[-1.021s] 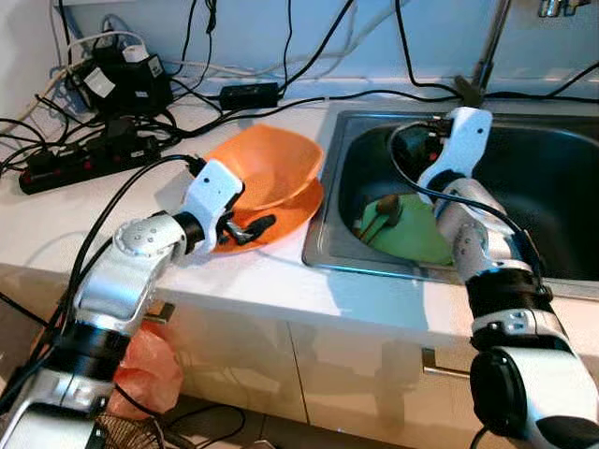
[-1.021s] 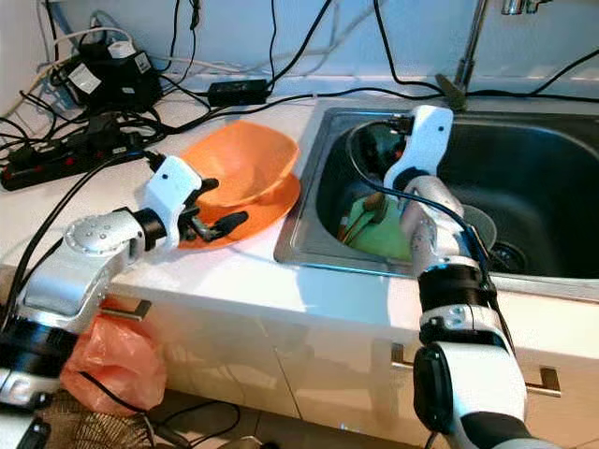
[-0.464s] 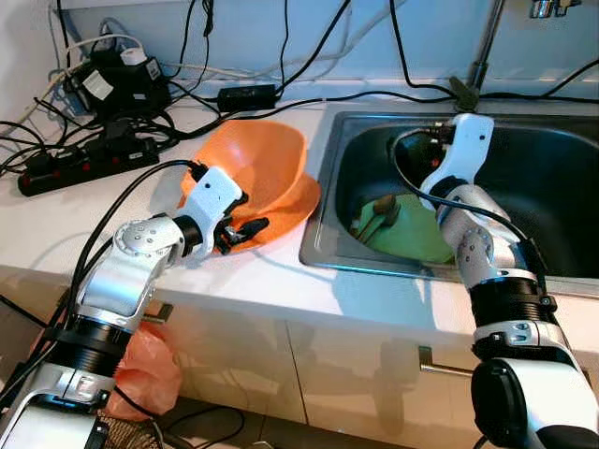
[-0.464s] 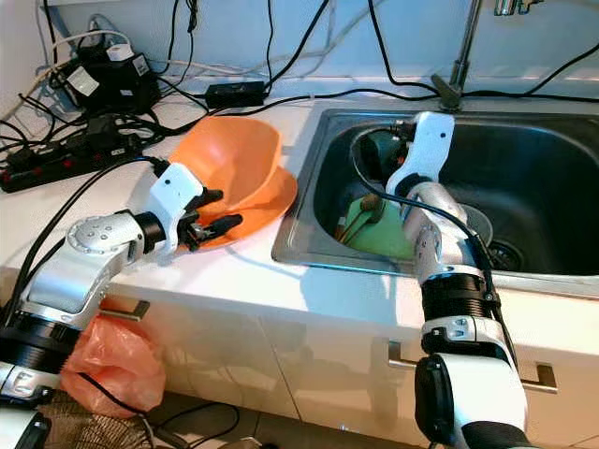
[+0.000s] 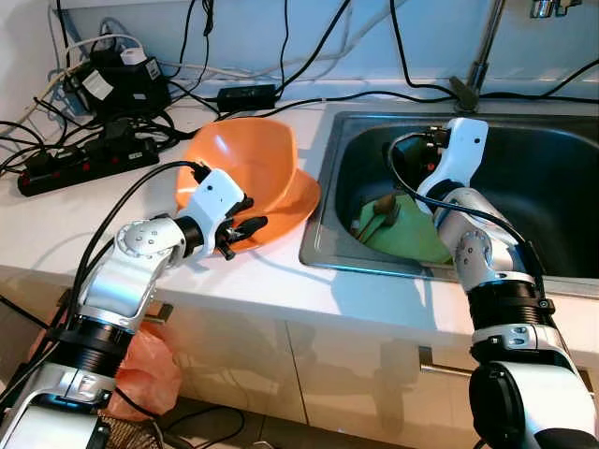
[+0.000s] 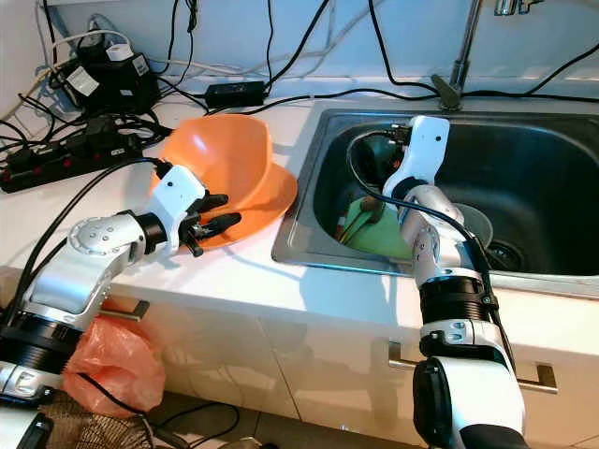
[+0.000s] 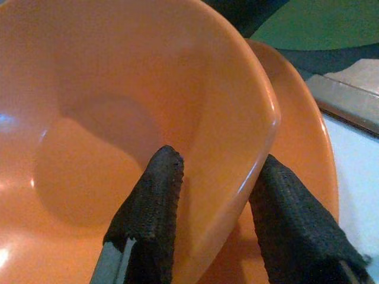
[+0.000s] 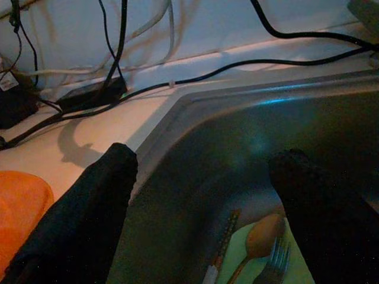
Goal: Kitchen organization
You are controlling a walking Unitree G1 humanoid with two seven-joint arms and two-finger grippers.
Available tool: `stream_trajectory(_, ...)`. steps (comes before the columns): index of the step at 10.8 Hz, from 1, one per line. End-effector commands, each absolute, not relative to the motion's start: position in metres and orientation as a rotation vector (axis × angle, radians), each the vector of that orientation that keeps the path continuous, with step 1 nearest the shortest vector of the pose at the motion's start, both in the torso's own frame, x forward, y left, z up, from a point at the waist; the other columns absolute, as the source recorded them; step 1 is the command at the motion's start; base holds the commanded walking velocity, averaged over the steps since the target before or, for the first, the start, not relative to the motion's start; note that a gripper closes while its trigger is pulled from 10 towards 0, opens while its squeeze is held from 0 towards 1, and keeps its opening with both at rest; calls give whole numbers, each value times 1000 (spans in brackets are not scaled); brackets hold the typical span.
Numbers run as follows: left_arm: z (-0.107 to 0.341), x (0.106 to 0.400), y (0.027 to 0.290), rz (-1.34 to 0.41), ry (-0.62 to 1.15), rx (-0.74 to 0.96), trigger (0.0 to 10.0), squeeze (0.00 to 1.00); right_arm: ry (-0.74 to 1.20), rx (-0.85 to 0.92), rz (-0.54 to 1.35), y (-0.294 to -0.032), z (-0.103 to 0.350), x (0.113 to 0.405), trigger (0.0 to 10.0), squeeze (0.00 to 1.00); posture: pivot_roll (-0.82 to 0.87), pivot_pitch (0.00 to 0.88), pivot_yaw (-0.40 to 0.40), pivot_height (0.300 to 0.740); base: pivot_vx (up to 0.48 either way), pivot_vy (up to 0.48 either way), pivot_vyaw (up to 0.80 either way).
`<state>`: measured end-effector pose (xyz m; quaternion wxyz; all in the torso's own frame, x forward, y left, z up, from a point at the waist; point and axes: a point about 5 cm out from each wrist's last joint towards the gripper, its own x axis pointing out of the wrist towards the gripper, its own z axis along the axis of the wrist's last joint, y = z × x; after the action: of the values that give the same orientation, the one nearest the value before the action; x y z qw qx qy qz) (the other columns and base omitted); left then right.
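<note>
An orange bowl (image 5: 239, 159) is tipped up on its edge on the white counter, its opening facing toward me. It rests on an orange plate (image 5: 298, 198). My left gripper (image 5: 239, 232) is shut on the bowl's near rim (image 7: 260, 136), one finger (image 7: 151, 201) inside and the other (image 7: 290, 225) outside. My right gripper (image 8: 204, 157) hangs open above the left part of the sink (image 5: 323, 220), holding nothing. In the sink lies a green plate (image 5: 412, 234) with a wooden spoon (image 8: 257, 236) and a fork (image 8: 277, 266) on it.
A black power strip (image 5: 84, 159), adapters and many cables crowd the counter's back left. The faucet (image 5: 482, 56) rises behind the sink. An orange plastic bag (image 5: 150, 369) hangs by the cabinet below the counter's front edge.
The orange bowl has been tipped up steeper on the plate, its opening now turned toward me, with the left gripper still on its rim. The right arm has barely moved.
</note>
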<state>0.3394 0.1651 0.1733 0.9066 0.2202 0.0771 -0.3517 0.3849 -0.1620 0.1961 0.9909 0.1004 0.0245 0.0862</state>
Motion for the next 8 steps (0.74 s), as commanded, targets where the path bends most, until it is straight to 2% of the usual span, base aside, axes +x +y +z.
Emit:
stream_trajectory(1, 166, 339, 170, -722, 196, 470, 0, 0, 48, 213, 193, -157, 197, 383, 10000, 0, 83, 29, 119, 740, 0, 0, 0)
stream_trajectory(4, 166, 339, 170, -721, 180, 496, 0, 0, 52, 216, 195, -156, 197, 384, 10000, 0, 84, 26, 119, 740, 0, 0, 0)
stream_trajectory(6, 161, 339, 171, -690, 165, 576, 0, 0, 57, 221, 193, -156, 196, 384, 10000, 0, 84, 26, 120, 740, 0, 0, 0)
stream_trajectory(8, 161, 337, 162, -637, 26, 652, 0, 0, 65, 243, 194, -155, 195, 384, 10000, 0, 85, 25, 118, 740, 0, 0, 0)
